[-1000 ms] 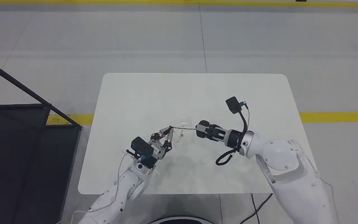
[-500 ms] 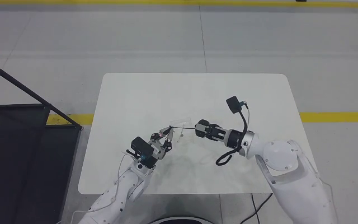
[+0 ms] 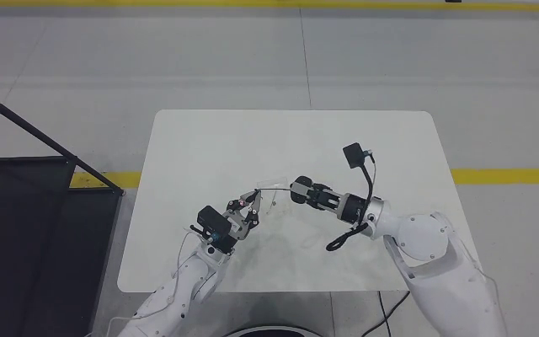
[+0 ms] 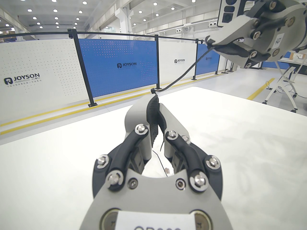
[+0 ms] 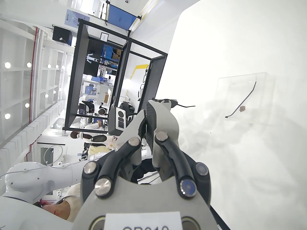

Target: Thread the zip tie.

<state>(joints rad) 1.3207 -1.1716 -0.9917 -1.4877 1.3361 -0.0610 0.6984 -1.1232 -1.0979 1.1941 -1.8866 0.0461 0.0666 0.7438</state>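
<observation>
Above the worktop (image 3: 210, 143), near its middle, the left fingers (image 4: 138, 113) are pinching shut on the zip tie (image 4: 184, 74) at what looks like its head, while the right fingers (image 4: 231, 33), further right, are clamping its strap. Threading well is likely calling for curling the tip squarely into that head.

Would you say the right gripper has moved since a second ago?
Yes: the right gripper shifted slightly toward the far edge of the table and the left gripper.

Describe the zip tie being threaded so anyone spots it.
On the white table, the left gripper and right gripper face each other. The zip tie is the thin black strap bridging them midair, unlike the loose strap in the clear tray.
</observation>
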